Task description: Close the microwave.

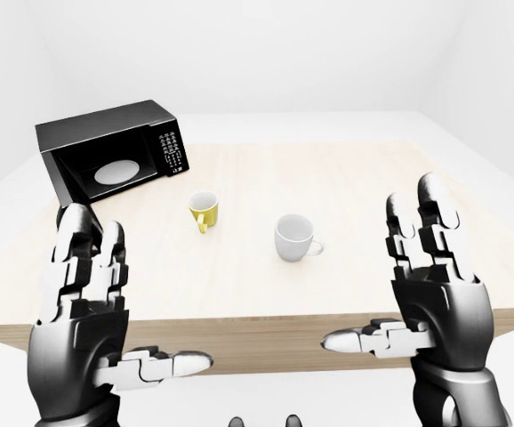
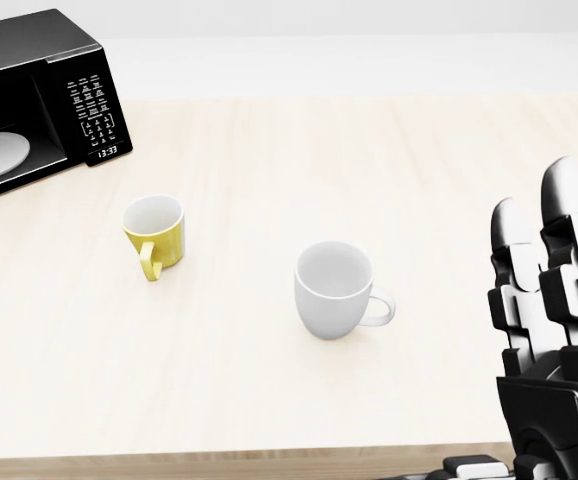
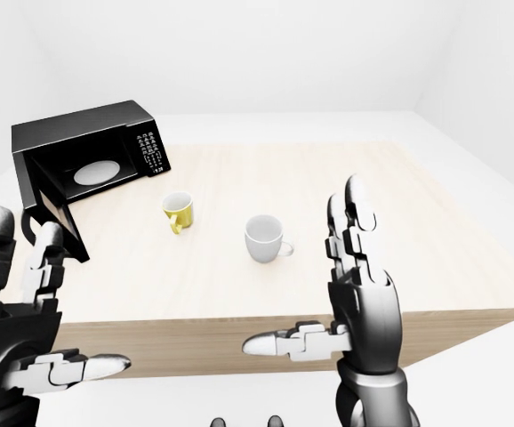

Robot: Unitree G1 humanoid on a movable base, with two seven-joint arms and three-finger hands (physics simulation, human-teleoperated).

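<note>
The microwave [image 1: 110, 160] at upper left stands with its door [image 3: 57, 218] open, and both hands, left hand [image 1: 84, 329] and right hand [image 1: 435, 294], are spread wide and empty, far from it.

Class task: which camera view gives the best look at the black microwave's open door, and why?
The right-eye view: the black microwave's open door swings out toward the front, fully visible. The left-eye view shows only part of it behind the left hand. The head view crops the door off its left edge.
</note>
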